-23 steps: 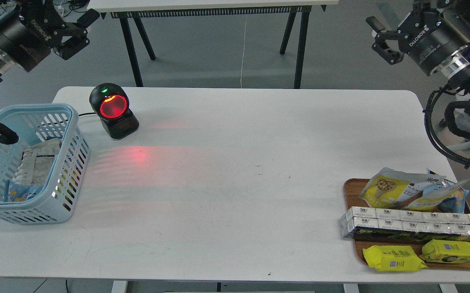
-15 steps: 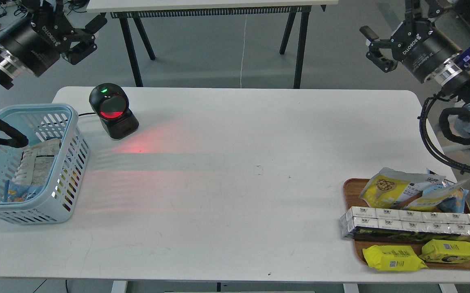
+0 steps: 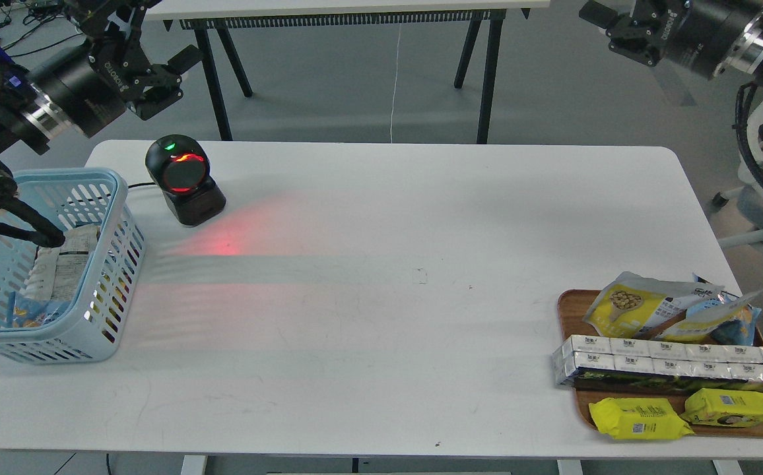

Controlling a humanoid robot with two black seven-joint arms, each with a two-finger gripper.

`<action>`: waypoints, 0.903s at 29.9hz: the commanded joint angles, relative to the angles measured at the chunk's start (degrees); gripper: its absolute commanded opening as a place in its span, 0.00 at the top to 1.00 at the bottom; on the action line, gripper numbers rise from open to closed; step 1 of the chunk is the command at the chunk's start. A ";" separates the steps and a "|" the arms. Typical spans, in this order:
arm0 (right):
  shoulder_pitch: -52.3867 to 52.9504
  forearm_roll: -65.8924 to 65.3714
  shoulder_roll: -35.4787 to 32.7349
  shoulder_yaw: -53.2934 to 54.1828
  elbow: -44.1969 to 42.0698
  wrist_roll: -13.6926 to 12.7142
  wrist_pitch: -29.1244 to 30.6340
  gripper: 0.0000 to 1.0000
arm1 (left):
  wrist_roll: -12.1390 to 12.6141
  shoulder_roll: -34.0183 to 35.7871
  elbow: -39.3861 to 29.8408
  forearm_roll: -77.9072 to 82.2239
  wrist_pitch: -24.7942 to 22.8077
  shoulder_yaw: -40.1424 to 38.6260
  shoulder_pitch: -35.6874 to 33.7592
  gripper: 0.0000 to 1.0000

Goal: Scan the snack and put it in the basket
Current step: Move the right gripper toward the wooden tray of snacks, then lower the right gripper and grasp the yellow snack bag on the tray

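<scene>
While both my arms hang high above the white table (image 3: 381,264), the snack (image 3: 629,309) lies at the back of the brown wooden tray (image 3: 569,310) on my right, leaning against a blue-and-yellow bag (image 3: 728,316). My right gripper (image 3: 609,30) is well above it with its fingers spread and empty. My left gripper (image 3: 157,59) is also spread and holds nothing, near the scanner (image 3: 183,178). The basket (image 3: 114,191) sits at the far left. Reaching down, I risk catching the neighbouring bag or the row of white cartons (image 3: 672,363) crowding the pouch, and a slack pouch may slip from my pinch.
</scene>
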 commanded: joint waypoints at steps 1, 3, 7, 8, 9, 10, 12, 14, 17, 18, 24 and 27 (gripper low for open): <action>6.72 -12.48 -2.97 -6.48 6.19 0.01 -0.02 0.02 | 0.00 1.23 -0.08 -0.16 -0.60 -0.17 -0.22 0.01; 9.36 -18.02 -4.90 -10.43 11.37 0.01 -0.02 0.02 | 0.00 2.20 -0.08 -0.16 -1.27 -0.17 -0.31 0.01; 13.14 -30.75 -10.43 -16.24 23.23 0.01 -0.02 0.02 | 0.00 3.52 -0.17 -0.07 -1.27 -0.17 -0.31 0.01; 13.41 -34.36 -11.40 -16.95 25.61 0.01 -0.02 0.02 | 0.00 3.87 -0.17 -0.07 -1.27 -0.17 -0.31 0.01; 13.41 -38.05 -12.37 -17.48 27.99 0.01 -0.02 0.02 | 0.00 4.05 -0.17 -0.07 -1.27 -0.17 -0.23 0.01; 13.33 -42.52 -13.43 -18.00 30.45 0.01 -0.02 0.02 | 0.00 4.22 -0.17 -0.07 -1.27 -0.17 -0.22 0.01; 12.80 -50.96 -15.88 -18.88 33.89 0.01 -0.02 0.02 | 0.00 4.31 -0.17 -0.07 -1.27 -0.17 -0.22 0.01; 11.93 -57.83 -17.65 -19.94 36.17 0.01 -0.02 0.02 | 0.00 4.31 -0.17 -0.07 -1.27 -0.17 -0.14 0.01; 9.38 -65.40 -19.41 -21.17 38.73 0.01 -0.02 0.02 | 0.00 4.31 -0.17 -0.07 -1.27 -0.08 -0.14 0.01; 8.59 -66.99 -19.93 -21.17 39.34 0.01 -0.02 0.02 | 0.00 4.31 -0.17 -0.07 -1.27 -0.08 -0.14 0.01; 3.05 -74.72 -22.92 -21.17 41.55 0.01 -0.02 0.02 | 0.00 4.23 -0.17 -0.07 -1.27 0.09 -0.05 0.01; 0.94 -78.68 -24.24 -21.17 41.55 0.01 -0.02 0.02 | 0.00 4.23 -0.09 0.02 -1.27 0.18 0.04 0.01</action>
